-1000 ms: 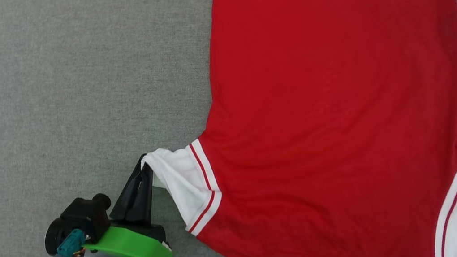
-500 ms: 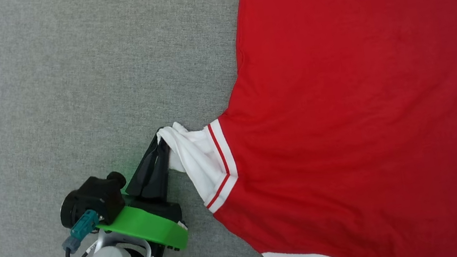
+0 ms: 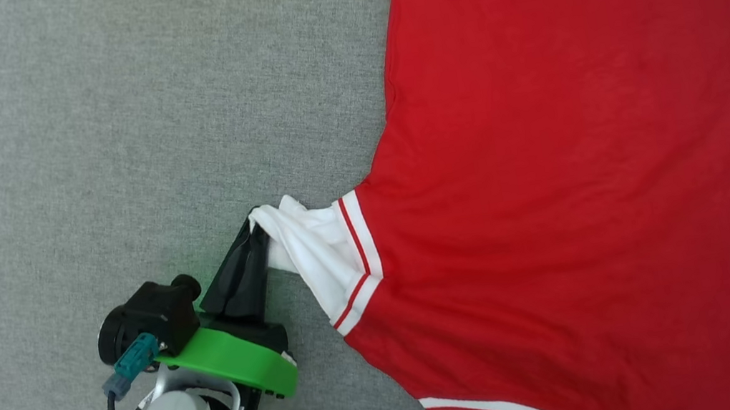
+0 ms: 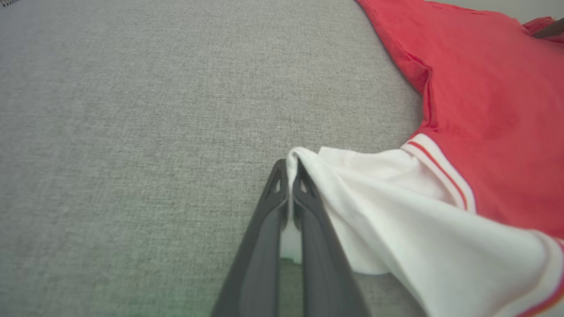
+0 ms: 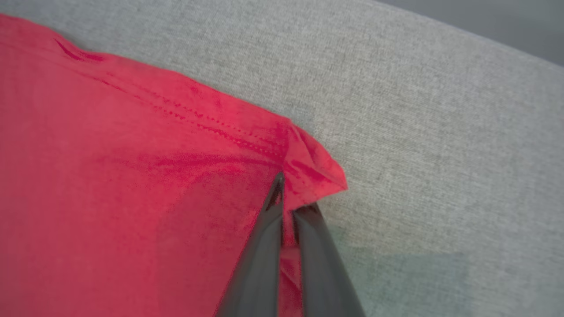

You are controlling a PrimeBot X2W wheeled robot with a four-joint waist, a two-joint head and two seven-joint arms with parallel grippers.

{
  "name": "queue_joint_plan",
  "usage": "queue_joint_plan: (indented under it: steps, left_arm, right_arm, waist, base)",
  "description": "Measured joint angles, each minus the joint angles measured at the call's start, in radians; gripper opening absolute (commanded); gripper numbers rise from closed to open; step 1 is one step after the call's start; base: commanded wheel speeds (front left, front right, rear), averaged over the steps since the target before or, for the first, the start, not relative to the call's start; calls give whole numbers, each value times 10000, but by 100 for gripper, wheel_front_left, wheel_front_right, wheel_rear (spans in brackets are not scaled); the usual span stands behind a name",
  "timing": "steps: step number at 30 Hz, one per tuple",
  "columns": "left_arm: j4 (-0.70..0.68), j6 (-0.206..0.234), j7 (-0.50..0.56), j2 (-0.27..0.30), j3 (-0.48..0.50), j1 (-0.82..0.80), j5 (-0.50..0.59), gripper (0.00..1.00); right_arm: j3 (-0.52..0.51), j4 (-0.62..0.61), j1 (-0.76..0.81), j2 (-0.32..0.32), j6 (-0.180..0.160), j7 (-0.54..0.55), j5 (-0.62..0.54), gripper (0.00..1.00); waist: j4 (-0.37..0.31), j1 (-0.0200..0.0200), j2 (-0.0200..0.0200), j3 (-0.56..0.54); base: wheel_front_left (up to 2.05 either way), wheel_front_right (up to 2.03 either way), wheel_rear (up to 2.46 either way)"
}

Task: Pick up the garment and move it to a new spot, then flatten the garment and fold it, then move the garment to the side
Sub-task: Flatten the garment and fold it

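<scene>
My left gripper [image 3: 256,230] is clamped on the cuff of the white sleeve [image 3: 311,256], as it was a second ago. The sleeve is more bunched now, drawn into a peak at my fingertips and lifted a little off the grey fabric-covered table [image 3: 107,128]. This hold sits in from the table's rounded near-left corner, close to the near edge.

To the right of it the red jersey T-shirt [image 3: 583,165] lies spread flat with a plain side up. No lettering shows, and the striped trim runs along the near edge. My head has turned, so the shirt's shift in the head view comes from the camera and not from the cloth.

The real change is at the right end. My right gripper [image 5: 291,196] stood wide a moment ago and has just pinched shut on the shirt's stitched hem corner [image 5: 317,171], which folds up between the jaws near the table's far edge.

I now have two holds, one on the sleeve and one on the hem corner. I judge I'm ready to lift or pull the shirt taut. The holds are diagonal, so the body may twist, and the thin hem pinch could slip if I pull unevenly.
</scene>
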Motion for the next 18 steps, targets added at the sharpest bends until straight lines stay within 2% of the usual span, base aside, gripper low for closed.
queue_joint_plan:
  steps: [4, 7, 13, 18]
  left_arm:
    - [230, -79, 2, -19, 215, 196, 50, 0]
    - [359, -88, 2, -6, 341, 470, 61, 0]
    - [593, -84, 2, 90, 523, 1153, 61, 0]
    - [667, -29, 2, 290, 656, 1633, 58, 0]
  right_arm:
    - [441, -324, 458, -81, 0, -347, 194, 0]
    - [894, -844, 908, -370, 0, -596, 462, 0]
    - [1866, -2520, 2422, -1687, 0, -982, 1208, 0]
    - [2075, -3917, 3946, -2520, 0, -1381, 1864, 0]
  waist:
    - [-119, 0, 0, -417]
    - [-229, 0, 0, -814]
    - [-506, 0, 0, -1781]
    - [-806, -1, 0, -2521]
  base:
    - [0, 0, 0]
    - [0, 0, 0]
    - [0, 0, 0]
    - [0, 0, 0]
